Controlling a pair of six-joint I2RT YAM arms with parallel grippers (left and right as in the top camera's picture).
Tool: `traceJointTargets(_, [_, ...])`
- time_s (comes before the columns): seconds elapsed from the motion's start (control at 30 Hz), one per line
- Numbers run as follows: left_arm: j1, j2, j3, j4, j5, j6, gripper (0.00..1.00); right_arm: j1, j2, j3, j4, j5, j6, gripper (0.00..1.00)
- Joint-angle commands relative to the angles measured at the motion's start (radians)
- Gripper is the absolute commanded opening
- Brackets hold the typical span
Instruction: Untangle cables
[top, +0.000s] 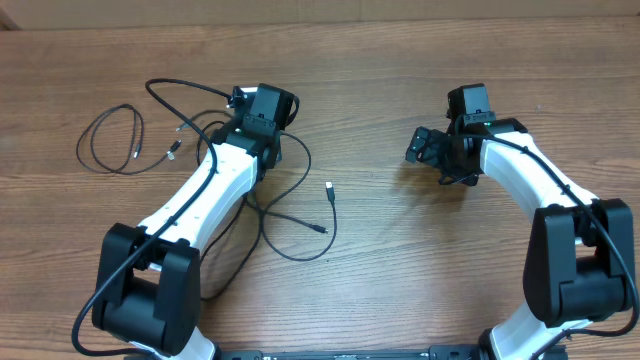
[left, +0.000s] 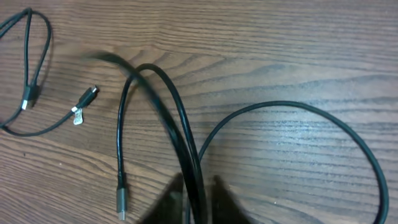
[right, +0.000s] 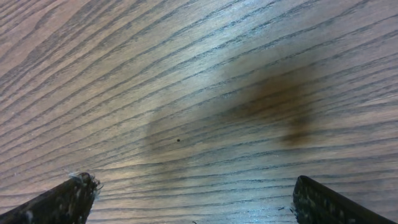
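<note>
Several thin black cables lie on the wooden table. One long cable (top: 297, 252) loops under my left arm; its plug ends (top: 329, 187) lie right of the arm. A separate small loop (top: 92, 150) lies at the far left. My left gripper (top: 238, 104) is well above the tangle, and in the left wrist view it (left: 199, 202) is slightly open, with two strands of the long cable (left: 166, 102) showing between its fingers. A silver-tipped plug (left: 121, 202) lies just left of the fingers. My right gripper (top: 424, 148) is open and empty over bare wood, also in the right wrist view (right: 196, 208).
The small cable loop (left: 38, 53) and a loose plug with a tag (left: 86, 99) lie left of my left gripper. The table's far edge (top: 400, 18) runs along the top. A dark shadow falls on the wood under the right gripper.
</note>
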Motion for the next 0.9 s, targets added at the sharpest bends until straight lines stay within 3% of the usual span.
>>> traceJointTargets(0.0, [0.010, 0.010, 0.014, 0.004, 0.005, 0.010, 0.33, 0.000, 0.003, 0.008, 0.003, 0.002, 0.004, 1.00])
traceJointTargets(0.43, [0.010, 0.011, 0.002, -0.006, 0.088, 0.009, 0.52, 0.000, 0.003, 0.008, 0.003, 0.002, 0.004, 1.00])
traceJointTargets(0.87, [0.010, 0.140, -0.016, -0.029, 0.099, 0.009, 0.53, 0.000, 0.003, 0.008, 0.004, 0.002, 0.004, 1.00])
